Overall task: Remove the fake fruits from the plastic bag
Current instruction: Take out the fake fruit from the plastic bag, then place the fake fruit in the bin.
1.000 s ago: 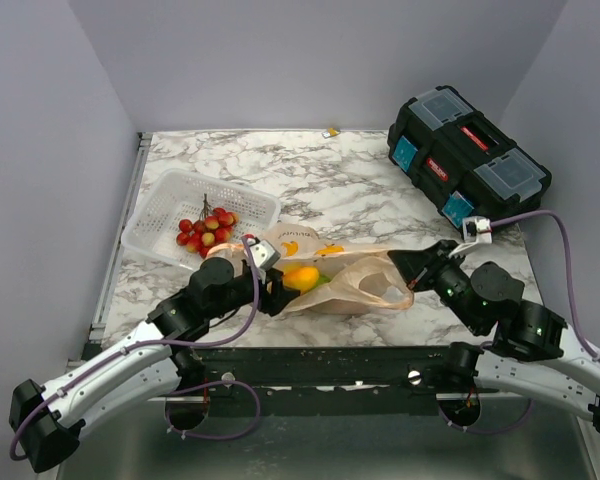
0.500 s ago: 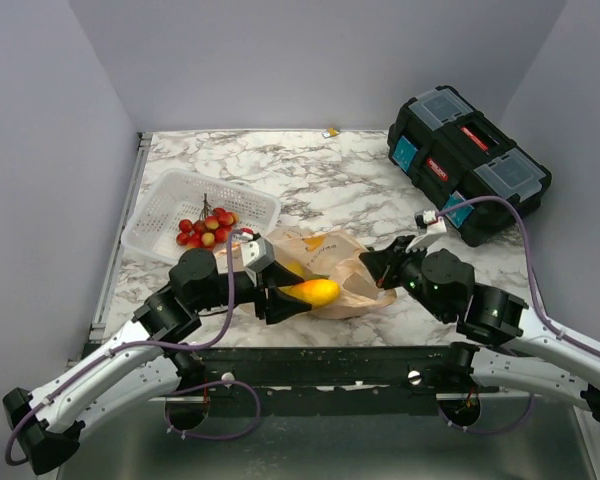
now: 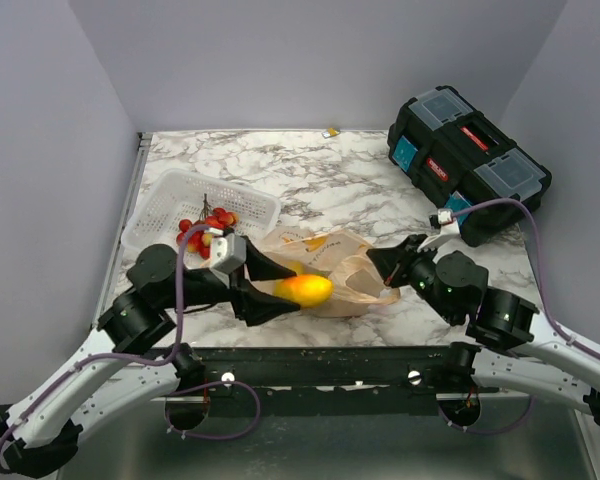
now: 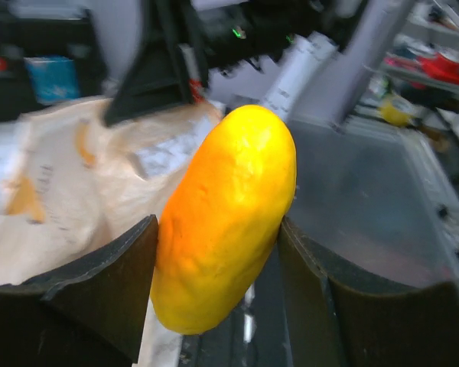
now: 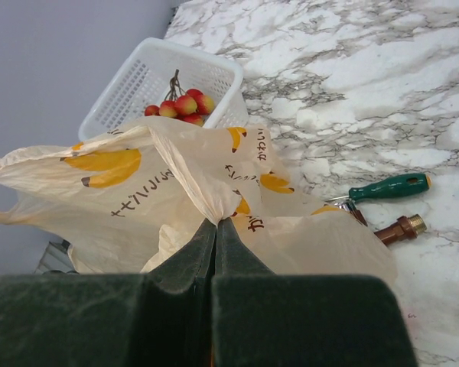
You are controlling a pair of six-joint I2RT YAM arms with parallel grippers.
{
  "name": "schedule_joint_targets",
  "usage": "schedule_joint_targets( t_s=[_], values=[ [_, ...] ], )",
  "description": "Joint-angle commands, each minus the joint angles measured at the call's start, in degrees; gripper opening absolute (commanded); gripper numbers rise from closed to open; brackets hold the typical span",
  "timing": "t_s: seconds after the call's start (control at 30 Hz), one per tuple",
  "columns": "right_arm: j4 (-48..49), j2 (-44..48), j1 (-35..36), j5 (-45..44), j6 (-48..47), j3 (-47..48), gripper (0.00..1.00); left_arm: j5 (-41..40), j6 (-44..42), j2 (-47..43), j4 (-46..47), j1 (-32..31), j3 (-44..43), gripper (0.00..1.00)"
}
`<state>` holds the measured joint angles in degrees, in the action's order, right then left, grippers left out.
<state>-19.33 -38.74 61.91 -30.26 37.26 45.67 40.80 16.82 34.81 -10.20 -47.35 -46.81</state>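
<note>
- Your left tool point(image 3: 298, 291) is clamped on the orange-yellow oblong fruit point(image 3: 305, 289). In the left wrist view, a dark finger point(image 4: 99, 283) presses each long side of the fruit point(image 4: 226, 218).
- The fruit is clear of the plastic bag point(image 3: 330, 265). It is held just at the bag's near-left edge, close to the front edge of the counter point(image 3: 330, 180). You cannot tell from these views how far it is lifted off the surface.
- Your right tool point(image 3: 382, 274) is closed, its fingers together on a pinch of the bag's right side. The right wrist view shows a gathered fold of the film running down into the seam between the fingers point(image 5: 183, 267).
- The bag point(image 5: 130, 191) hangs crumpled from your right tool between your two arms, its yellow banana prints facing up. You cannot tell through the film what it holds.
- Behind the bag, on the left, sits a white mesh basket point(image 3: 165, 205) holding a bunch of red-and-yellow berries point(image 3: 205, 232).
- To the bag's right lie a green handle point(image 5: 388, 186) and a brown handle point(image 5: 398, 228), their near ends reaching the bag's edge.
- A black toolbox point(image 3: 467, 160) stands at the far right of the counter, well apart from the bag.
</note>
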Motion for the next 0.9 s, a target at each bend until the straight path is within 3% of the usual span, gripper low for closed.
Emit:
schedule_joint_targets(
  t_s=[0.0, 0.17, 0.3, 0.5, 0.67, 0.87],
  values=[
    [-1.44, 0.81, 0.11, -2.21, 0.1, -0.46, 0.01, -27.72, -5.03, -2.16, -8.66, 0.14, -9.64, 0.0],
    [-2.41, 2.04, 0.07, -2.36, 0.66, -0.57, 0.01, -66.33, -4.89, 0.64, -13.77, 0.58, -15.37, 0.0],
    [-3.54, 3.12, 0.06, -2.72, 0.99, -0.24, 0.01, -73.63, -8.68, 4.42, -12.56, 4.47, -16.28, 0.0],
    [-5.39, 4.55, 0.09, -3.59, 1.11, 0.46, 0.01, -70.31, -2.9, 12.63, -15.32, 20.0, -18.3, 0.0],
    [-7.17, 5.67, 0.08, -5.08, 1.03, 1.13, 0.01, -54.42, 9.21, 18.96, -15.58, 32.87, -15.88, 0.0],
    [-9.69, 6.59, 0.06, -6.41, 1.23, 2.48, 0.01, -47.16, 17.54, 26.42, -16.56, 36.84, -11.93, 0.0]
  ],
)
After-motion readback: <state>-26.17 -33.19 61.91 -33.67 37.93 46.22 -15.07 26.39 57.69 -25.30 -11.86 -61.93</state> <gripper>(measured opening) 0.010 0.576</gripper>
